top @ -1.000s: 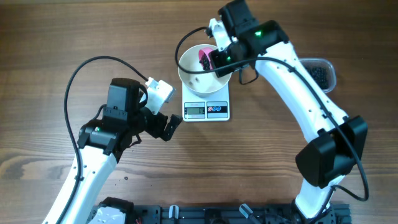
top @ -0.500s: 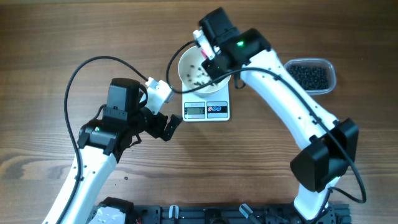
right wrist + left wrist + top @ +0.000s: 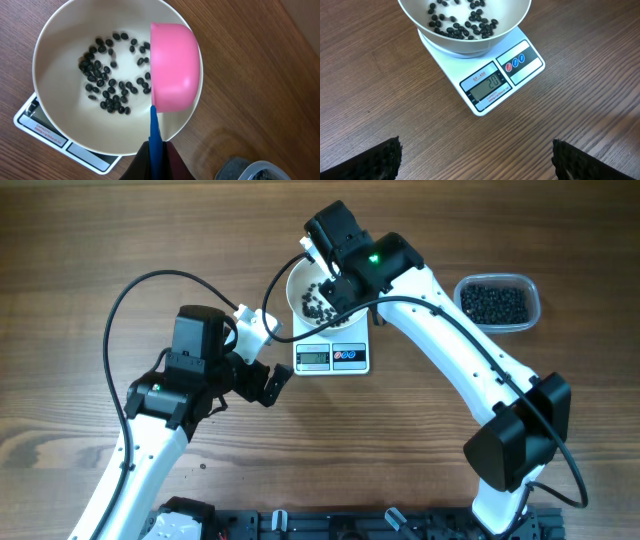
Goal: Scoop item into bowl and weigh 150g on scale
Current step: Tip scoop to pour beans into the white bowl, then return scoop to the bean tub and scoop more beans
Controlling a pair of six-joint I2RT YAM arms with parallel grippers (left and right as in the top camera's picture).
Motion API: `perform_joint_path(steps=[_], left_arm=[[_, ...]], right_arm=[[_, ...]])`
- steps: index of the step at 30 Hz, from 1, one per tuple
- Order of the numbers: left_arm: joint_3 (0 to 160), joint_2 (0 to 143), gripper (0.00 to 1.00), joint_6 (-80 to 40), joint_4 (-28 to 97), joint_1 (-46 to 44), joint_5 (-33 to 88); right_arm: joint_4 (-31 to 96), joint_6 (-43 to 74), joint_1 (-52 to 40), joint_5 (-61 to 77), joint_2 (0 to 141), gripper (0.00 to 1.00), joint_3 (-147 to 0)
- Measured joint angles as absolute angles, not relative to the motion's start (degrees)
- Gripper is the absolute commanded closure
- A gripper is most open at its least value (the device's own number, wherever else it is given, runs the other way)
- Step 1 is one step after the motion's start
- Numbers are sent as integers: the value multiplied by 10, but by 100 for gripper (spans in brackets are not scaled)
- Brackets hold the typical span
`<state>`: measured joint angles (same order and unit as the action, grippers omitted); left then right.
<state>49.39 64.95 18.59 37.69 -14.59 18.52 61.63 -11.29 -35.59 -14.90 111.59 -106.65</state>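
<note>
1. One left gripper (image 3: 262,383), held still well above the wooden table (image 3: 80,260) just left of the scale. Its fingers are spread wide and carry nothing. The wrist camera looks straight at the display, so I judge it is posted there to watch the reading, not to work.
2. One scale (image 3: 500,75), white, flat on the table, display and buttons facing the robot. The display shows a low two-digit figure, which I judge to be far short of the target.
3. One bowl (image 3: 60,115), white, sitting centred on the scale's platform so that whatever lands in it is weighed at once.
4. One small lot of the item, black beans (image 3: 107,85), scattered thinly over the bowl's floor with white showing between them. A few dozen at most.
5. One right gripper (image 3: 156,150), reaching over the bowl from the right, jaws pressed together on the thin blue handle (image 3: 156,125) of a pink scoop (image 3: 172,70).
6. The scoop hangs over the bowl's right half, tipped so its rounded back faces the wrist camera. I take this for the pouring attitude. Whether any beans remain inside is hidden.
7. One clear tub (image 3: 536,302), well to the right of the scale, holding the main stock of beans. Many more trips look necessary.
</note>
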Motion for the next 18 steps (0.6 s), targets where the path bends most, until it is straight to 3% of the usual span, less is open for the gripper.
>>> perform_joint_path(steps=[8,18], left_arm=[[494,649,0,186,377,-146,185],[494,649,0,186,377,-146,185]], right_arm=[[612,-76,-333,-87,1115,96,-1067],[642,-6,-154,39,1023,96,-1067]])
